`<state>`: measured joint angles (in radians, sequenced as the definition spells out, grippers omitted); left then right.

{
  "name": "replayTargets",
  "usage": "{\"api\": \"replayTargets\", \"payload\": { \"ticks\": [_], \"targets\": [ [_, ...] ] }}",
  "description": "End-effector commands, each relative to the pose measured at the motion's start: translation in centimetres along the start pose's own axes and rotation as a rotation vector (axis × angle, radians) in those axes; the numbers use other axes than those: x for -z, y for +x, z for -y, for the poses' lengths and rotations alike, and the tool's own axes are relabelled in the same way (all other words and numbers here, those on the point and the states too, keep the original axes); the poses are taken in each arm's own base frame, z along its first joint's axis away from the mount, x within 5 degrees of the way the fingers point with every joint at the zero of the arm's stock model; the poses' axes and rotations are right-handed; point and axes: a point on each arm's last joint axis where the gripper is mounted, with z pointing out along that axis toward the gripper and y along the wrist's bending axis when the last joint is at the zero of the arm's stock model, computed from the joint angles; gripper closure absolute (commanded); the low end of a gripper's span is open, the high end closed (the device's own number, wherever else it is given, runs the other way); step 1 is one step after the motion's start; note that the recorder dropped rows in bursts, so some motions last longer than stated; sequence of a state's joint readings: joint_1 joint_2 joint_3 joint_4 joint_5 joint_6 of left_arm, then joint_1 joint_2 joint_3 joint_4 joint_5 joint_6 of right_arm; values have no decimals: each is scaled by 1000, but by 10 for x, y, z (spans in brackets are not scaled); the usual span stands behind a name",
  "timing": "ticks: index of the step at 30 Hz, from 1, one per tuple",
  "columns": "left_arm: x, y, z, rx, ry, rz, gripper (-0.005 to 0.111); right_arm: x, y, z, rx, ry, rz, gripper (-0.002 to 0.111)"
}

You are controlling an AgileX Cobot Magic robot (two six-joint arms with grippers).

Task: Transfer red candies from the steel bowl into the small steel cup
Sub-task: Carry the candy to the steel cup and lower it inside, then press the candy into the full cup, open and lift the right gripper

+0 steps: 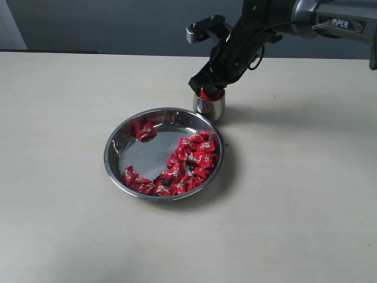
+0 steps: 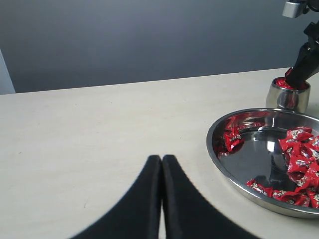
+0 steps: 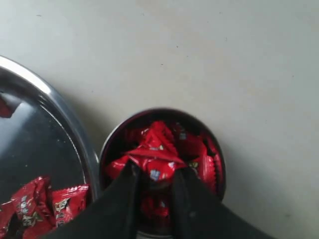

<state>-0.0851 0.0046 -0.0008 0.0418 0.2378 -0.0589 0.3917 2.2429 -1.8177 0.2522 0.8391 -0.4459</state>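
Note:
The small steel cup [image 1: 210, 107] stands just behind the steel bowl [image 1: 112, 159], heaped with red candies [image 3: 192, 149]. My right gripper [image 1: 207, 88] hangs right over the cup's mouth [image 3: 222, 167], and its fingers pinch a red candy [image 3: 157, 172] at their tips, down among the pile. In the bowl [image 2: 214, 149] many red candies [image 1: 188, 165] lie along the right and front, and a few sit at the back left [image 2: 232, 138]. My left gripper [image 2: 162, 158] is shut and empty, high over the bare table to the left of the bowl.
The pale table [image 1: 294, 206] spreads around the bowl and the cup. The bowl's rim [image 3: 75, 129] nearly touches the cup. A dark wall [image 2: 149, 40] runs behind the table.

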Motion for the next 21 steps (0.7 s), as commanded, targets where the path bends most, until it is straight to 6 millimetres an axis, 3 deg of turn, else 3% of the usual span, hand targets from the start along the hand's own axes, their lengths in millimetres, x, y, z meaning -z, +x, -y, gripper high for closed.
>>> {"api": "replayTargets", "payload": {
  "ticks": [1,7,14,21],
  "targets": [
    [0,0,0,0,7,10,106,-2,3,3,-7,-3,-20,109],
    [0,0,0,0,7,10,106,-2,3,3,-26,-5,-22,108],
    [0,0,0,0,7,10,106,-2,3,3,-29,-9,-24,75],
    [0,0,0,0,7,10,106,2,1,2,-27,-5,-11,73]
  ]
}}
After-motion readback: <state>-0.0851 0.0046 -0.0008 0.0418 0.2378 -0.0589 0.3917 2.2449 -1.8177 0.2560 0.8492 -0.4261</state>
